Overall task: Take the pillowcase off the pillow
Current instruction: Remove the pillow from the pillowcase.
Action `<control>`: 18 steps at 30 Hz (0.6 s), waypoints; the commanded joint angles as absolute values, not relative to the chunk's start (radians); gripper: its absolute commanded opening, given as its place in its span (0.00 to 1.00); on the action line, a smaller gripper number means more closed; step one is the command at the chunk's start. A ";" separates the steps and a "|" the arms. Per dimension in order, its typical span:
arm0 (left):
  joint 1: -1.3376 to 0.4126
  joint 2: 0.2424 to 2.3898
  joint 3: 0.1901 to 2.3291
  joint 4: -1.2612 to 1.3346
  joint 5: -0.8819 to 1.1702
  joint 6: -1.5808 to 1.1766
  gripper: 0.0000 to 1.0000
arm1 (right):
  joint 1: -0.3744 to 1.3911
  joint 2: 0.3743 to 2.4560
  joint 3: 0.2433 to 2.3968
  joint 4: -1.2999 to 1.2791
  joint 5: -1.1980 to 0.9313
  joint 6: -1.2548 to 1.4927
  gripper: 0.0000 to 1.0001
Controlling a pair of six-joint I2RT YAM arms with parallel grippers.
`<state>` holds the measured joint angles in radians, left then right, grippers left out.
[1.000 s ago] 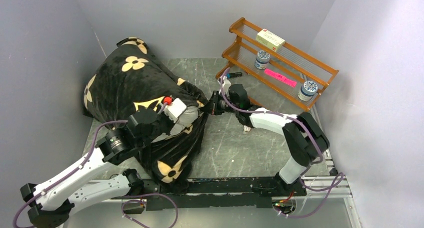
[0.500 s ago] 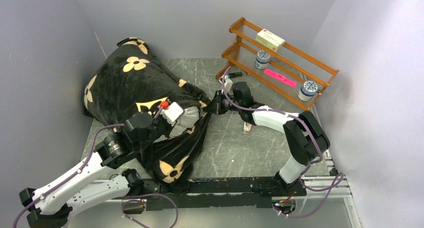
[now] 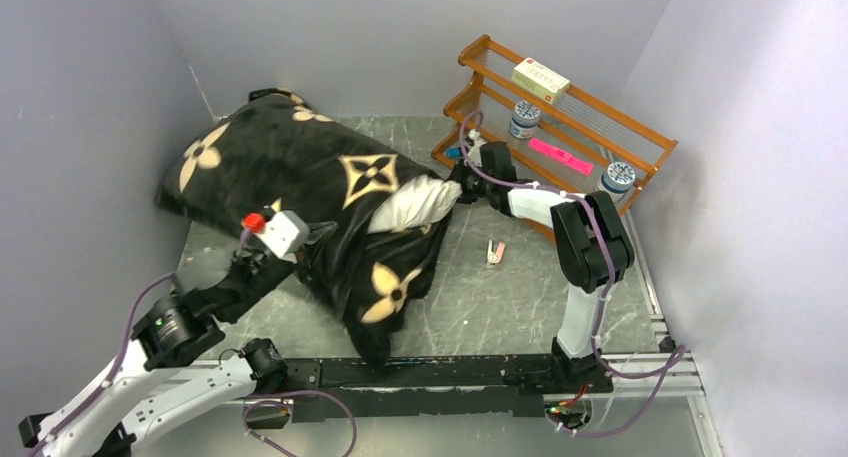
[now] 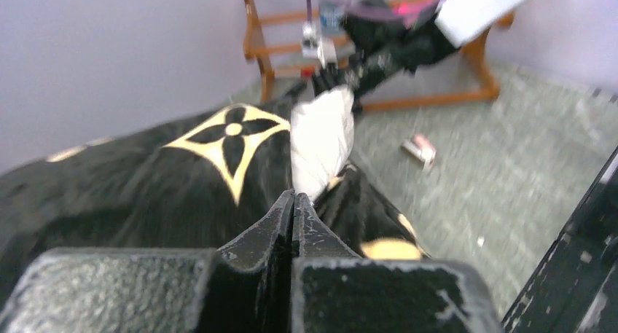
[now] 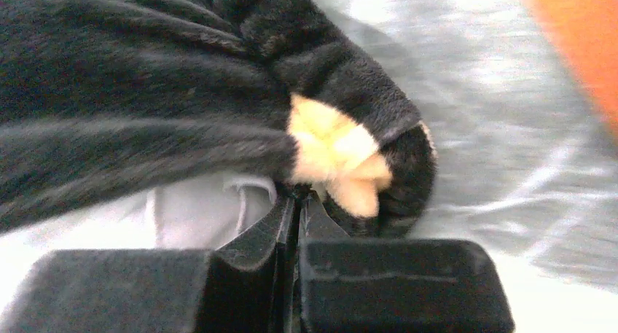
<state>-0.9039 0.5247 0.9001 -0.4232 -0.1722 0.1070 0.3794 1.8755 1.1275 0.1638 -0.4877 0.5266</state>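
The black pillowcase (image 3: 300, 177) with tan flowers lies across the left half of the table. A white corner of the pillow (image 3: 412, 205) pokes out of its right end. My right gripper (image 3: 458, 184) is shut on the pillowcase's edge by that corner; in its wrist view the tips (image 5: 297, 194) pinch the black pillowcase, with white pillow cloth (image 5: 189, 216) beside them. My left gripper (image 3: 325, 235) is held up over the pillowcase's near edge. Its tips (image 4: 294, 196) are pressed together with no cloth showing between them, and the pillowcase (image 4: 146, 173) and pillow corner (image 4: 321, 140) lie beyond.
A wooden two-tier rack (image 3: 590, 127) stands at the back right, close behind the right gripper. It holds a box (image 3: 540, 79), two jars (image 3: 524, 119) and a pink item (image 3: 560, 155). A small object (image 3: 494, 252) lies on the table. Walls stand close on the left and at the back.
The left arm moved up, and the pillowcase stretched out flatter and slid left. The white pillow corner came out. The right gripper moved toward the rack.
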 commanded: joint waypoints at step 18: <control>-0.904 0.904 1.013 -0.395 -0.267 0.093 0.56 | 0.319 1.486 0.949 0.065 -0.382 0.366 0.54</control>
